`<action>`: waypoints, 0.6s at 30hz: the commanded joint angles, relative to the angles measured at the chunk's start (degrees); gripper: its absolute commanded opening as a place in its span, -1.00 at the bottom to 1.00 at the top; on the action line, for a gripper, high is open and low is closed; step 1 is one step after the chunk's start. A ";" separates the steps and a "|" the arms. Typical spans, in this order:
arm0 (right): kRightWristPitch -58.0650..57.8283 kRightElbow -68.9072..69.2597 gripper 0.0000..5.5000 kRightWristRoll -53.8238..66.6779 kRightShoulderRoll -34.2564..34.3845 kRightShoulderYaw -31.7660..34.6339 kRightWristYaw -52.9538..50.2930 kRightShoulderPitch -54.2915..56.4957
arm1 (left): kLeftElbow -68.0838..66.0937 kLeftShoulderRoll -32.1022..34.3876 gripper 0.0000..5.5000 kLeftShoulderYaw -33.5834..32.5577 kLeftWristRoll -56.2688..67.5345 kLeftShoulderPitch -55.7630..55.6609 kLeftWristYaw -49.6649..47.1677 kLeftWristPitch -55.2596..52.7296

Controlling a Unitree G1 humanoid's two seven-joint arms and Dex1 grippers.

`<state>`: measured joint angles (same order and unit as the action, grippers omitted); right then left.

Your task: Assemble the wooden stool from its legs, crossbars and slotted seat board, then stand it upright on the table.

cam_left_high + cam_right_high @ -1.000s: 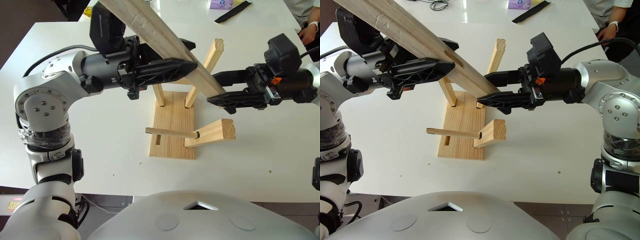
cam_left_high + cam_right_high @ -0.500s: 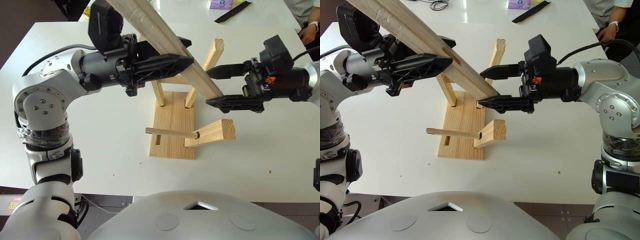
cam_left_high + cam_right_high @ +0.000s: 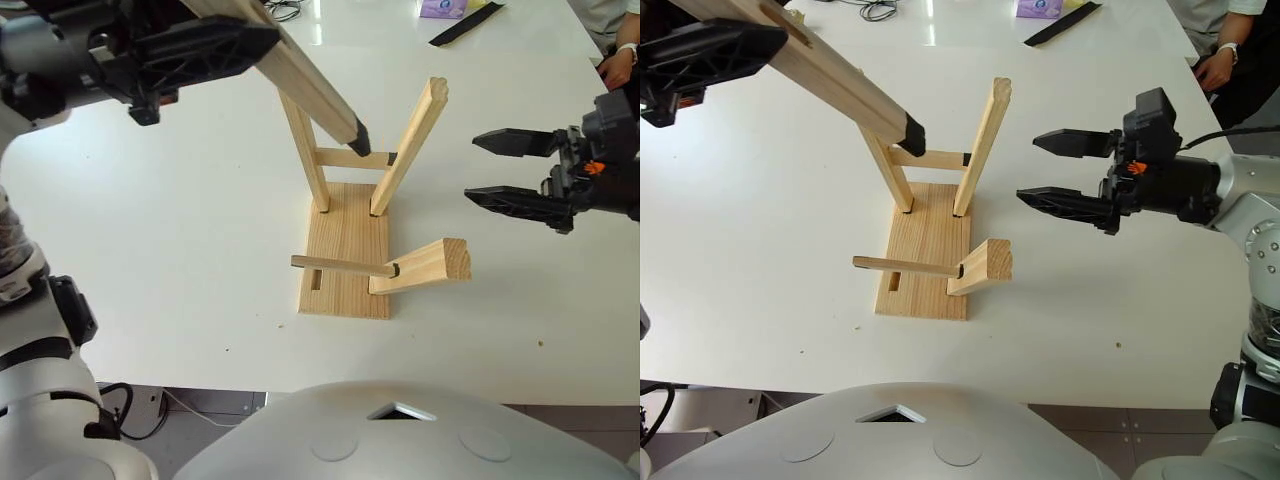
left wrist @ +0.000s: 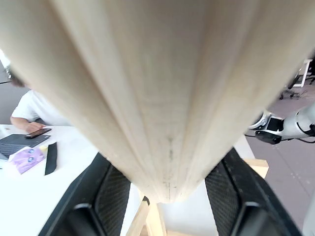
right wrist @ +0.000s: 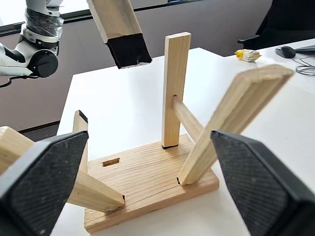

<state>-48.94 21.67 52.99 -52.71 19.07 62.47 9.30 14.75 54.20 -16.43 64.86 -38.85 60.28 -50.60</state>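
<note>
The left gripper [image 3: 262, 40] is holding the fourth leg [image 3: 310, 85] high over the bench [image 3: 180, 220], with its jaws clenched on the upper part of the wood. This leg is slanting downward, and its dark end is hanging in the air near the tops of the two far legs, without touching them as far as the right wrist view is showing.

The seat board [image 3: 350, 225] is lying flat on the bench. At its far end the left standing leg [image 3: 312, 175] and the right standing leg [image 3: 410, 145] are sitting in their slots, and the upper crossbar [image 3: 345, 158] is joining them. At the near end the third leg [image 3: 425, 265] is standing in its slot in the board, and the lower crossbar [image 3: 340, 266] is sticking out from it over an open slot [image 3: 316, 280].

The right gripper [image 3: 472, 168] is waiting to the right of the assembly, well apart from it, with its jaws released and grasping nothing.

The step in hand is probably the fitting of the second pair of legs. The next move is likely calling for the left arm to turn the fourth leg more upright and lower its dark end into the open slot. The right gripper will probably need to steady the third leg so that the lower crossbar meets the fourth leg.
</note>
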 commanded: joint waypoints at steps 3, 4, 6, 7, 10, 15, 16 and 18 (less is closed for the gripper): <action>0.74 6.03 0.66 -0.99 0.18 10.40 -0.42 -16.27 | 6.47 7.80 -0.25 -5.46 -6.32 14.41 12.50 4.65; 0.68 7.39 0.66 -0.90 0.34 11.87 -0.28 -18.89 | 7.96 8.05 -0.25 -6.96 -7.35 17.75 14.93 6.29; 0.57 9.45 0.66 -0.55 0.45 14.02 -0.16 -22.75 | 10.15 8.12 -0.25 -8.95 -10.19 23.39 18.14 9.73; 0.72 10.08 0.66 -0.52 0.44 14.48 -0.16 -23.97 | 10.70 7.65 -0.25 -9.66 -11.22 25.40 18.82 11.16; 1.37 10.99 0.66 -0.47 0.58 14.44 -0.58 -25.52 | 11.06 6.04 -0.25 -9.66 -15.00 30.21 18.80 15.06; 2.39 11.15 0.66 -1.02 -0.17 12.81 -0.79 -25.40 | 9.30 0.62 -0.25 -6.11 -24.63 35.11 15.27 26.14; 2.52 11.01 0.66 -1.18 -0.58 12.64 -0.54 -25.38 | 9.48 -0.86 -0.25 -6.08 -25.08 36.07 13.64 26.73; 2.91 10.92 0.66 -1.76 -1.21 12.56 0.02 -25.80 | 10.05 -3.06 -0.25 -6.06 -24.66 38.51 13.05 27.90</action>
<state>-46.98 32.52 52.39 -52.23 31.71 62.12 -16.36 24.31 53.14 -22.55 40.46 -2.66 74.42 -24.14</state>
